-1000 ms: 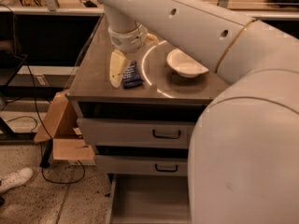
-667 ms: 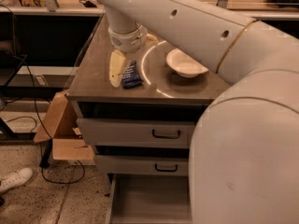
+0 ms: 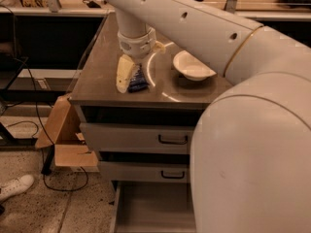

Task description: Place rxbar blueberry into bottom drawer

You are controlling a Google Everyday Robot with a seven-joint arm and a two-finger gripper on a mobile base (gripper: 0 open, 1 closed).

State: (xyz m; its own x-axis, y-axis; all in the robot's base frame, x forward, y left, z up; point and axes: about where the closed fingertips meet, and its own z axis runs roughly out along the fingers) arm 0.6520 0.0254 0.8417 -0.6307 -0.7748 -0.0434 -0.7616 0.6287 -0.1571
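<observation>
A grey metal tabletop (image 3: 99, 79) over grey drawers (image 3: 141, 139).
Left of the round white bowl (image 3: 193, 67), the cream hand (image 3: 129, 80) is down at the small dark blue snack bar (image 3: 138, 80); it is open, not gripping.

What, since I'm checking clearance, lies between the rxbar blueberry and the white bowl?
Bare countertop, per the camera view; the gripper sits at the rxbar blueberry.
</observation>
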